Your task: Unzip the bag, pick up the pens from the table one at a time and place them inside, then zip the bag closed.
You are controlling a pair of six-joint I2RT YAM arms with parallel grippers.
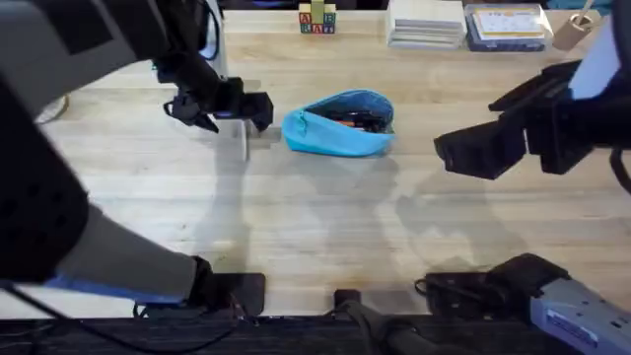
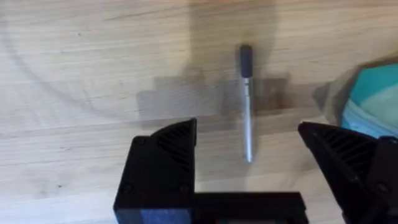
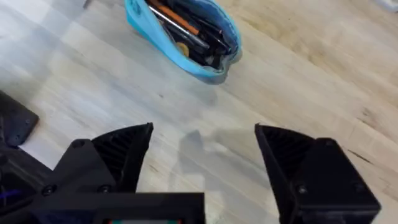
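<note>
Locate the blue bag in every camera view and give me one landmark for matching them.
Overhead: the bag lies open on the table, centre of the far half, between the two grippers.
Left wrist: a corner of it shows at the right edge, beside the pen on the wood.
Right wrist: at the top, left of centre, open, with pens inside.
Shared landmark: the bag's open mouth and the wood grain beneath it.

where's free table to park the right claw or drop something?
Widest bare table runs from the bag toward the arm bases, between the two arms. Another open strip lies between the bag and the right claw. Crowded: beside the bag where the left claw hovers over a pen, and the far edge with blocks and stacked boxes.
</note>
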